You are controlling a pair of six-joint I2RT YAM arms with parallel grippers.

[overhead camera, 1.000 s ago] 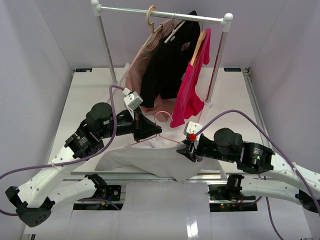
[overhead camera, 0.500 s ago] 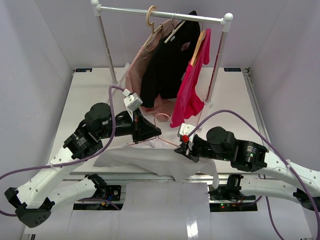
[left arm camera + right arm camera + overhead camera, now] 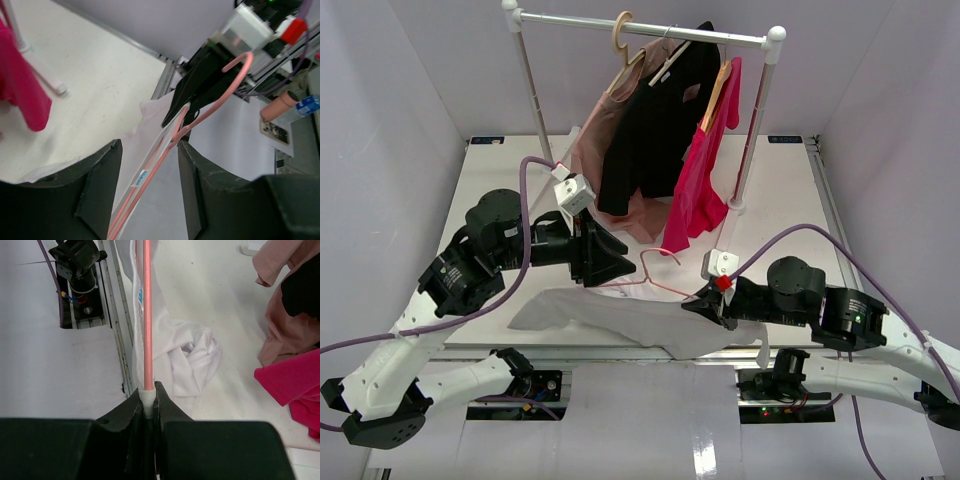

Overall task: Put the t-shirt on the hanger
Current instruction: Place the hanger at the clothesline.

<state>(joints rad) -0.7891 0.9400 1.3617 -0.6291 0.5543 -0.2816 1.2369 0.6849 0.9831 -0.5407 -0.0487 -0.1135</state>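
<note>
Right fingers (image 3: 135, 410) closed; hanger (image 3: 147, 315) hook now exposed.

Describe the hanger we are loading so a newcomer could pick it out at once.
Start at the clothes rack at the far side of the table, then drop to the near edge, where the white t-shirt lies. The hanger runs along it, one end pinched in the right gripper. It is thin pink wire, unlike the thicker wooden hangers up on the rack.
</note>
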